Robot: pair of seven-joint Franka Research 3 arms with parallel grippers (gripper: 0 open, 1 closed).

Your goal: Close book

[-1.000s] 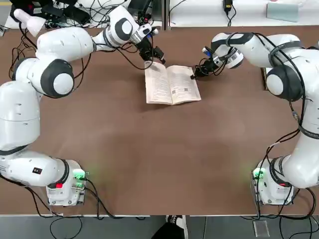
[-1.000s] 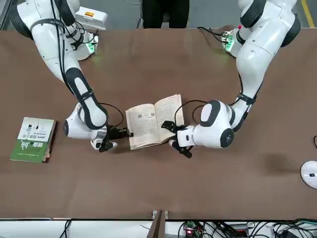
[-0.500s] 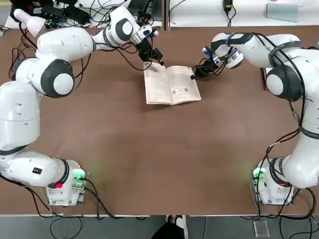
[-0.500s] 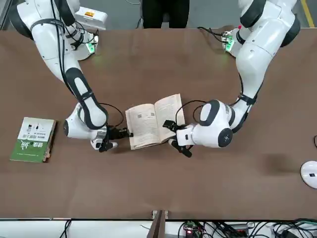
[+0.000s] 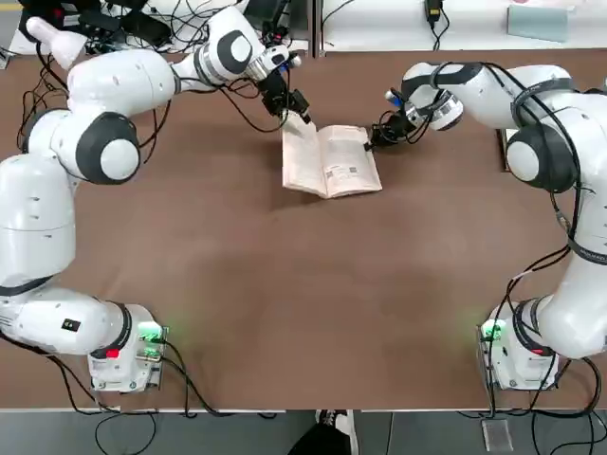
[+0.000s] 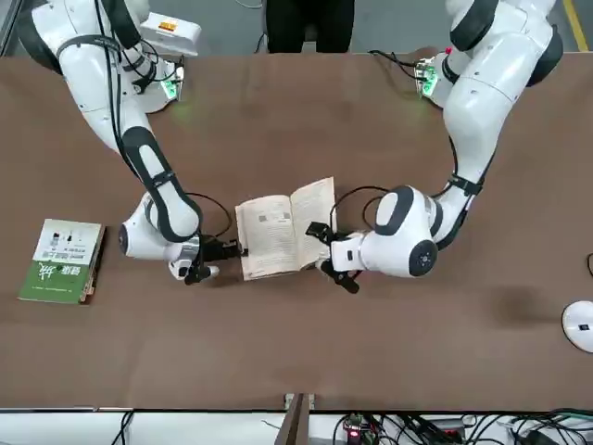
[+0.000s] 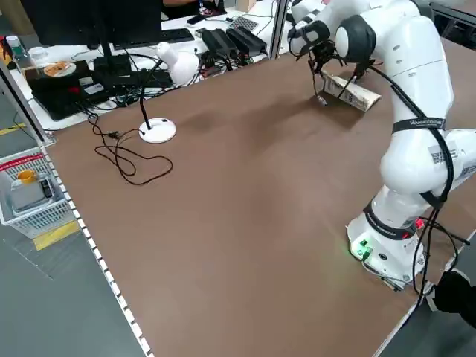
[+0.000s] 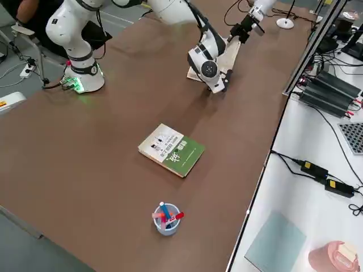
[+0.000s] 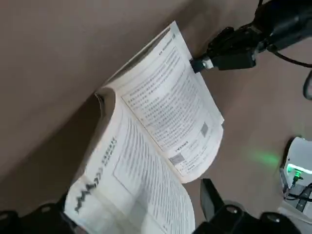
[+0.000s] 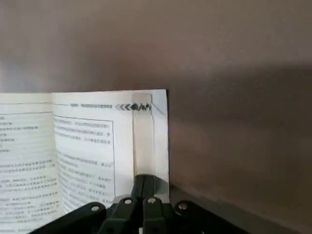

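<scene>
The book (image 5: pixel 334 163) lies open at the far middle of the table, cream text pages up. Its left half is raised and curls toward the spine, as the left wrist view (image 9: pixel 161 126) shows. My left gripper (image 5: pixel 296 107) sits at the book's far left corner, open, with its fingers straddling the lifted half (image 6: pixel 313 215). My right gripper (image 5: pixel 372 142) is shut, and its joined fingertips (image 10: pixel 144 187) press on the outer edge of the right-hand page (image 10: pixel 83 141), which lies flat on the table.
A green-covered book (image 6: pixel 63 260) lies well off to the robot's right, and a cup of pens (image 8: pixel 166 218) stands beyond it. A white stand with a round base (image 7: pixel 158 130) and its cable sit at the far left. Cables and gear line the back edge.
The book's left half has risen off the table and swung toward the spine, while my left gripper has barely moved. The right gripper has stayed put.
</scene>
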